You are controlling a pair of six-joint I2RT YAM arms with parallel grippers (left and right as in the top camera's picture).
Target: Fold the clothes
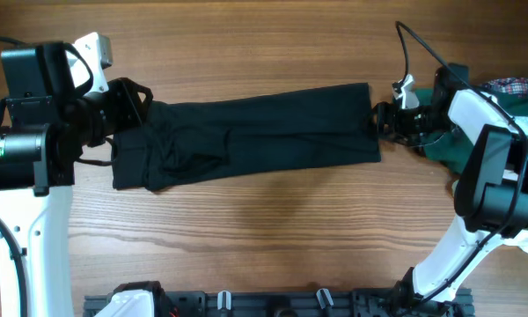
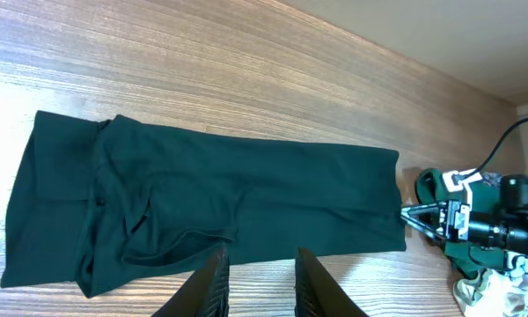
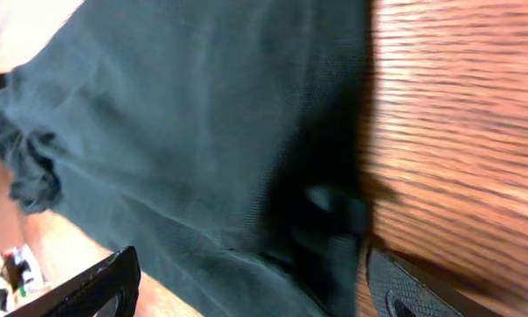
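Observation:
The clothes (image 1: 246, 132) are one black garment folded into a long strip that lies flat across the wooden table (image 1: 264, 229). My left gripper (image 1: 134, 101) hovers at the strip's left end. In its wrist view the fingers stand a little apart over bare wood near the strip's edge (image 2: 229, 194), and the left gripper (image 2: 260, 255) holds nothing. At the strip's right end my right gripper (image 1: 380, 119) is open wide. The dark fabric (image 3: 202, 132) lies loose between the right gripper's (image 3: 251, 264) spread fingers, next to bare wood.
A dark green garment (image 1: 444, 145) and a plaid cloth (image 1: 515, 86) are piled at the right edge behind the right arm. A pale cloth (image 2: 484, 286) lies beside them. A black rack (image 1: 273, 304) runs along the table's front edge.

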